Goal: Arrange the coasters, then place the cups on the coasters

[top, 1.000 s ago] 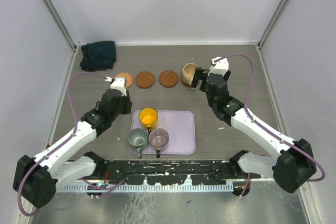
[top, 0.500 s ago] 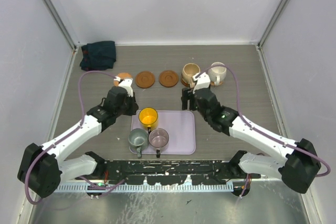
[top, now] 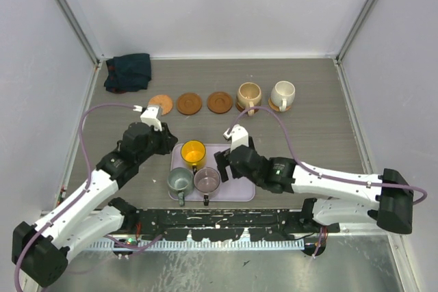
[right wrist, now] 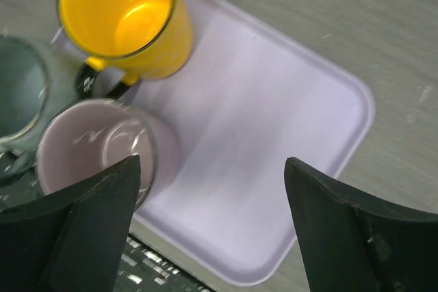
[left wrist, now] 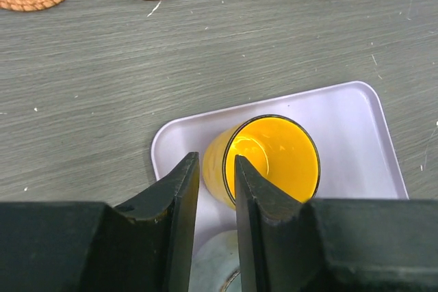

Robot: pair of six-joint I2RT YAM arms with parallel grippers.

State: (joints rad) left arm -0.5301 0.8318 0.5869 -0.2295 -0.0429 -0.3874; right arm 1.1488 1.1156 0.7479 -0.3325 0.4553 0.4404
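Probably the yellow cup (left wrist: 274,158) on the tray (left wrist: 356,121) is light, stiff and slick: pinch its wall, where the left gripper (left wrist: 215,162) stands barely parted, hold unclear; the right gripper (right wrist: 212,165) gapes empty.

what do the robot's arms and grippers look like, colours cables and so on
The left arm and right arm have white links joined by chunky black joints. A thin purple cable loops loosely from each wrist back along the arm, and a small white block sits at each wrist. The left gripper and right gripper have plain black, wedge-shaped fingers; no markings show.
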